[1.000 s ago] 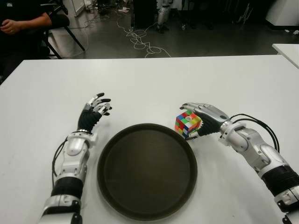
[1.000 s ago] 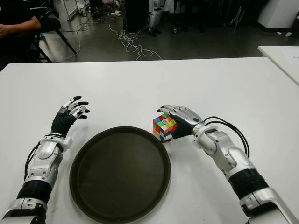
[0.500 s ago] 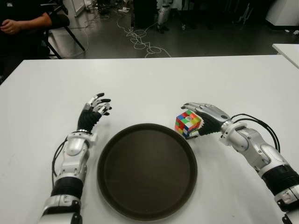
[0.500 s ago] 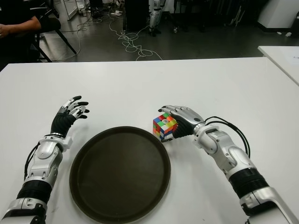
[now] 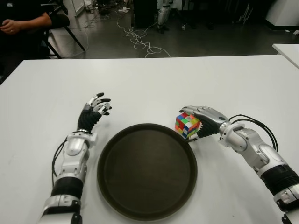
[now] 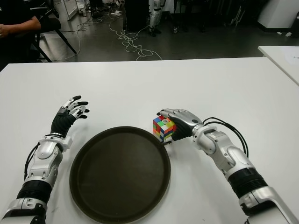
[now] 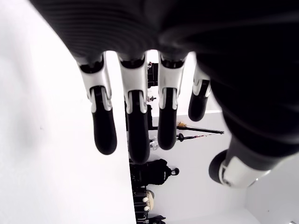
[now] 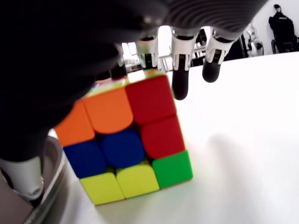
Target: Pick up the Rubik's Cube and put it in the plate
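One right hand apparently gripping Rubik's Cube, at plate rim

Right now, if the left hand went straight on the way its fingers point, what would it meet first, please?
The left hand looks unobstructed: only bare table lies ahead as far as its far edge.

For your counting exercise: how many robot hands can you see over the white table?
2. The left hand shows left of the plate, fingers spread, holding nothing. The right hand is at the plate's far right rim, fingers around the Rubik's Cube.
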Controlling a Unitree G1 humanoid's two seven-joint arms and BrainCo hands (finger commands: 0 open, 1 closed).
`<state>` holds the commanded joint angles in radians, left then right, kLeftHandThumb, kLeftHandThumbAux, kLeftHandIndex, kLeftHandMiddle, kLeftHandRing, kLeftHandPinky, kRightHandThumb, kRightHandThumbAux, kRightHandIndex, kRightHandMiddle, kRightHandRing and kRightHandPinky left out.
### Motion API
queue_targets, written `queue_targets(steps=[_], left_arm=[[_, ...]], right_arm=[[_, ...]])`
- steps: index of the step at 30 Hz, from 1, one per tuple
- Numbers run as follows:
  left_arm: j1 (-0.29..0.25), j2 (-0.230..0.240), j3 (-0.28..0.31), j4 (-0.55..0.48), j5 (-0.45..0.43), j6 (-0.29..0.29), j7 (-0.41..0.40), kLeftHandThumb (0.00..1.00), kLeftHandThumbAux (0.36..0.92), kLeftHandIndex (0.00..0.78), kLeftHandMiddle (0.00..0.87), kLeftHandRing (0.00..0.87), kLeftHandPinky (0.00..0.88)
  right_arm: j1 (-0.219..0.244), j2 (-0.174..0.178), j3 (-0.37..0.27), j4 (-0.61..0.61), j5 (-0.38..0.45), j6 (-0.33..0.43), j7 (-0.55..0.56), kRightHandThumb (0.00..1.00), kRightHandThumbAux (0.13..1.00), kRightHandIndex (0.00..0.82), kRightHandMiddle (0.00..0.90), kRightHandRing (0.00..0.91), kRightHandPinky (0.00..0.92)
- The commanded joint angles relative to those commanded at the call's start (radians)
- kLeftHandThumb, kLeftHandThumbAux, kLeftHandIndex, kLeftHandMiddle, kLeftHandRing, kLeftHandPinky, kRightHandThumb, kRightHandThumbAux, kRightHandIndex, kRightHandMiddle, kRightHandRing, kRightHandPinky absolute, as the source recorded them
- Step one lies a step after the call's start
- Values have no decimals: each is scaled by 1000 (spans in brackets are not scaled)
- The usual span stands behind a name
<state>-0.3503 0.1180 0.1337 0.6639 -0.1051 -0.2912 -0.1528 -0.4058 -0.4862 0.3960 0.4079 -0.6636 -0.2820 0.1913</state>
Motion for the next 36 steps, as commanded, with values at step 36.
queue_targets(steps=[36], left_arm=[[3, -8, 5, -8, -17, 2, -7, 619, 633, 177, 301, 360, 397]], right_arm=[[-37, 29, 60, 105, -24, -34, -37, 0, 594, 130, 161, 159, 140]])
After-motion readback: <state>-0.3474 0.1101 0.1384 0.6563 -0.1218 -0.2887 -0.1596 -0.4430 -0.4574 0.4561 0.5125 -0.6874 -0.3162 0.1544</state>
